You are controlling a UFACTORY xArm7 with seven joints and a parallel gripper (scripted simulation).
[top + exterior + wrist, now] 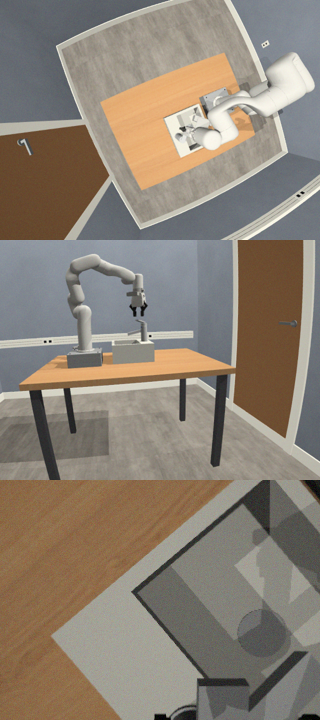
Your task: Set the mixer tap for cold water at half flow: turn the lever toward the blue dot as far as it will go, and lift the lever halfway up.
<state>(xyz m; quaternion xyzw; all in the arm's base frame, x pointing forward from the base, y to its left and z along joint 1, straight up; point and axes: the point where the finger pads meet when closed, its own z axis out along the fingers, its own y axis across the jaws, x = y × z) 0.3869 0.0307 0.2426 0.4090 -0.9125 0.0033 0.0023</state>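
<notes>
Hanging above the mixer tap (pixel 143 332), the claw (pixel 138 313) points straight down with its dark fingers (pixel 134 311) parted to a moderate width and nothing between them. A clear gap separates the fingertips from the lever (pixel 140 321), which sits atop the tap's upright body and lies close to level, tilted only slightly. The claw stands almost directly over the lever, a touch toward the arm's base block (pixel 84 357).

The tap rises from about the middle of the white sink block's rim, on the side far from the base block. Its spout (pixel 133 331) reaches out from the tap body over the basin, toward the base block side. No blue mark can be made out on the tap body, nor a red one.

The sink block rests on the wooden counter (pixel 168 366), just beside the base block, with a narrow strip of counter between them.

From overhead, the arm's forearm (pixel 206 138) covers much of the sink block (pixel 171 126), but the tap's body shows beside the claw.

The wrist view looks down into the grey basin (pixel 210 595) with its round drain (pixel 261 632), the white rim (pixel 125 640) around it, and the counter (pixel 65 545) beyond. A grey part (pixel 222 699) of the tap sits at the bottom edge of that view; only slivers of the fingers show there.
</notes>
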